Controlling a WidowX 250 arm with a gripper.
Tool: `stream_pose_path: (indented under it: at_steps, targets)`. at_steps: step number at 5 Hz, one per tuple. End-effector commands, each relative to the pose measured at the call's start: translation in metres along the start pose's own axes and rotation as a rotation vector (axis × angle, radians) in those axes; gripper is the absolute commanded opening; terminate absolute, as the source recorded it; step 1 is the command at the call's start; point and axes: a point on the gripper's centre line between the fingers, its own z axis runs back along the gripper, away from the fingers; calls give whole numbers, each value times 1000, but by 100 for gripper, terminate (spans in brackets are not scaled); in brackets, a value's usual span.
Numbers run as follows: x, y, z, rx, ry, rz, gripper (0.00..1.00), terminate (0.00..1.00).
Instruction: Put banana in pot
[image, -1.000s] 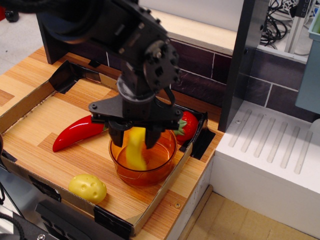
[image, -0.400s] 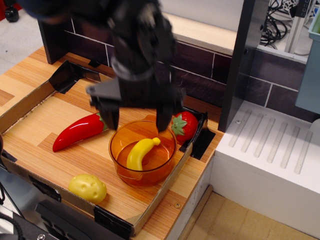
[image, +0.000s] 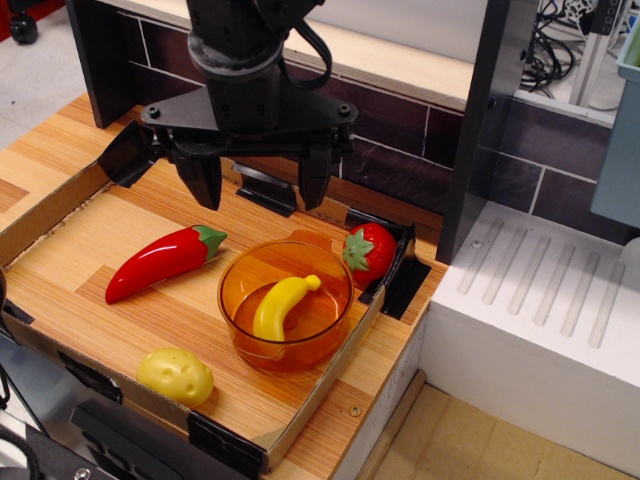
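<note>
so the small glossy curved yellow plastic banana (image: 281, 306) is lying inside the round see-through amber-orange plastic pot (image: 286, 306), stem tip pointing up toward about 2 o'clock and resting near the pot's far wall. looks settled, not propped on the rim. i'd call the task basically done.

the black robot gripper (image: 258, 179) hangs above the wooden tray (image: 90, 240), up around 11 o'clock from the pot, jaws spread wide and holding nothing. both dark fingers (image: 204, 178) are clear of everything.

what's left, as far as i can judge, is just backing away cleanly. tips for that:
- go up and away rather than sideways at low height. the glossy red plastic chili pepper (image: 163, 262) sits at 9 o'clock of the pot, just beside it, and the left finger is roughly over that zone.
- don't swing across toward 3 o'clock either, the red plastic strawberry with the green leafy top (image: 369, 251) is right against the pot's rim there, and a bump could nudge the pot.
- keep the jaws open, no reason to close near light plastic toys that'd skid around easily.

the lumpy yellow potato-like toy (image: 175, 375) is down at 7 o'clock from the pot near the tray's front edge, apart from everything, no worry there.
</note>
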Motion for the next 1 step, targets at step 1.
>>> stream_pose_path:
  at_steps: [1]
  targets:
    - [4, -1, 11, -21, -36, 9, 100, 100]
